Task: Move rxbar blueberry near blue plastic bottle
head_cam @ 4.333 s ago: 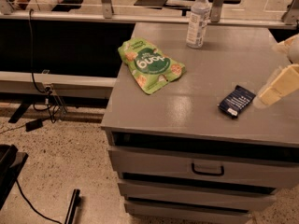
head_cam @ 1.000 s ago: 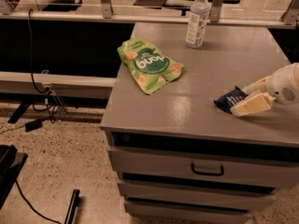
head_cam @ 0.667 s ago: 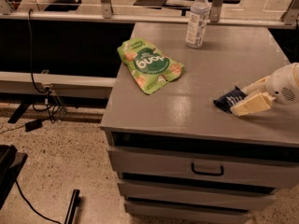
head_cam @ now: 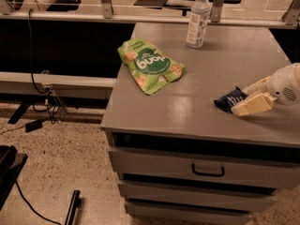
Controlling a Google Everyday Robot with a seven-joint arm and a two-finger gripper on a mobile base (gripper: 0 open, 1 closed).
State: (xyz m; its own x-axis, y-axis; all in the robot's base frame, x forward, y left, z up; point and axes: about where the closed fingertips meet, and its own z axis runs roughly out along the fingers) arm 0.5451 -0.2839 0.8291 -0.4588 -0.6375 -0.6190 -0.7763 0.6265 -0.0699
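Note:
The rxbar blueberry (head_cam: 228, 100), a small dark navy wrapper with white lettering, lies on the grey cabinet top (head_cam: 211, 64) near its right front. My gripper (head_cam: 240, 101) reaches in from the right edge at table level. Its cream fingers (head_cam: 252, 105) sit on either side of the bar's right end and look shut on it, hiding that end. The blue plastic bottle (head_cam: 198, 18), clear with a white cap and pale label, stands upright at the back of the top, far from the bar.
A green snack pouch (head_cam: 150, 65) lies flat at the left middle of the top. The cabinet has drawers (head_cam: 206, 168) below its front edge. A railing (head_cam: 140, 18) runs behind the back edge. Cables (head_cam: 40, 97) lie on the floor at left.
Since 4.3 s ago my gripper has come down from the right onto the bar's right end, and the bar has shifted slightly left. Over the last second nothing visibly moved.

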